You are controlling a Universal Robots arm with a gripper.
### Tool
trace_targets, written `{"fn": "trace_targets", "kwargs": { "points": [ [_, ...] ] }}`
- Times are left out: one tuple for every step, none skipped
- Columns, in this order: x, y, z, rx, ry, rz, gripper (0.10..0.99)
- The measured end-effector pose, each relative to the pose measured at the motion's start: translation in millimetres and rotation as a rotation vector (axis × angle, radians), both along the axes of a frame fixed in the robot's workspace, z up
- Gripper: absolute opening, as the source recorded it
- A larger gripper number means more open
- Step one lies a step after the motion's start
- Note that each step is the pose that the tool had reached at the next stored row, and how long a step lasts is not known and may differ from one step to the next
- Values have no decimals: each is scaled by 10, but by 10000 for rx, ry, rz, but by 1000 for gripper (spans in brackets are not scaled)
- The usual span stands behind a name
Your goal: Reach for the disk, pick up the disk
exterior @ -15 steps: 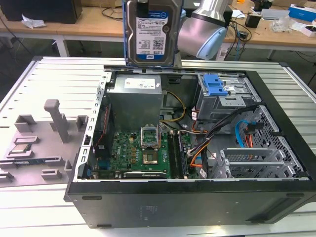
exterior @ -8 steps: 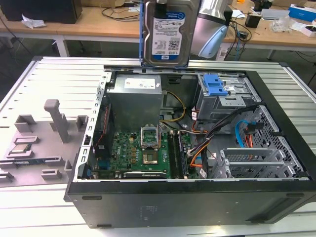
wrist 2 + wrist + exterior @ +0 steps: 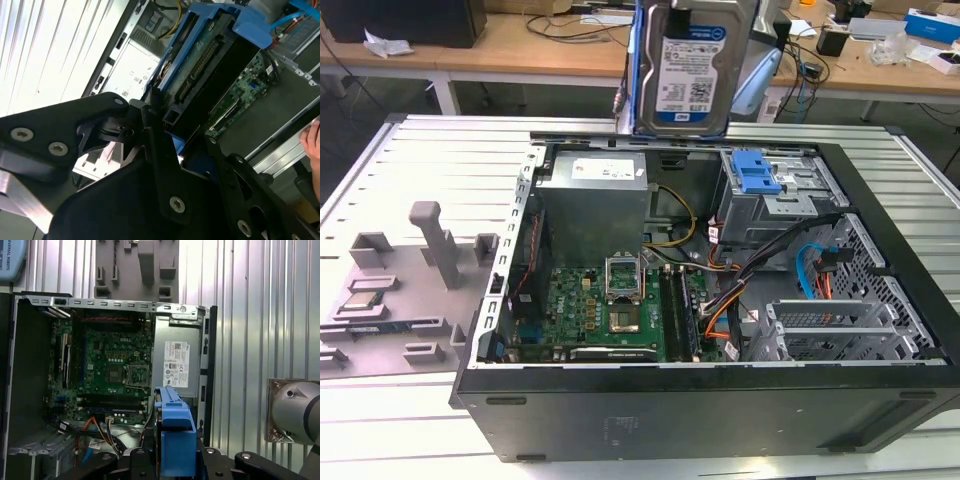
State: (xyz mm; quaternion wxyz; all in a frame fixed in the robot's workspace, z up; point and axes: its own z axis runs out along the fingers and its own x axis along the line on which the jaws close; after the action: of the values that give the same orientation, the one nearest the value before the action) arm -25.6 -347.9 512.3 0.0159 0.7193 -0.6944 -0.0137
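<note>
While the disk point(image 3: 692, 70) hangs upright above the far edge of the open computer case point(image 3: 700, 410), clear of the drive cage point(image 3: 775, 190), the gripper point(image 3: 175, 462) is clamped on it by the blue carrier frame point(image 3: 172, 422) — in both wrist views its black jaws press the plastic from either side. That hold is the weak point, I judge: the frame is thin plastic and the metal drive looks heavy for it, so a tilt or a jerk may let the drive twist or slide out. Beneath it lie the motherboard point(image 3: 590, 310), the power supply point(image 3: 592, 205) and a tangle of cables point(image 3: 740, 275) — a drop would strike them. A person's hand point(image 3: 312, 140) shows beside the case in the second wrist view, and a swing of the arm could catch it.
</note>
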Motion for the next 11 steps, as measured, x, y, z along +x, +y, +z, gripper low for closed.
{"fn": "trace_targets", "kwargs": {
  "points": [
    [31,0,0,0,0,0,369],
    [60,0,0,0,0,-1,369],
    [90,0,0,0,0,-1,369],
    [118,0,0,0,0,1,369],
    [163,0,0,1,0,0,369],
    [228,0,-1,1,-1,1,369],
    [298,0,-1,1,-1,-2,369],
    [345,0,0,0,0,0,369],
    [372,0,-1,0,-1,0,369],
    [398,0,-1,1,0,-2,369],
    [426,0,0,0,0,0,369]
  ]
}}
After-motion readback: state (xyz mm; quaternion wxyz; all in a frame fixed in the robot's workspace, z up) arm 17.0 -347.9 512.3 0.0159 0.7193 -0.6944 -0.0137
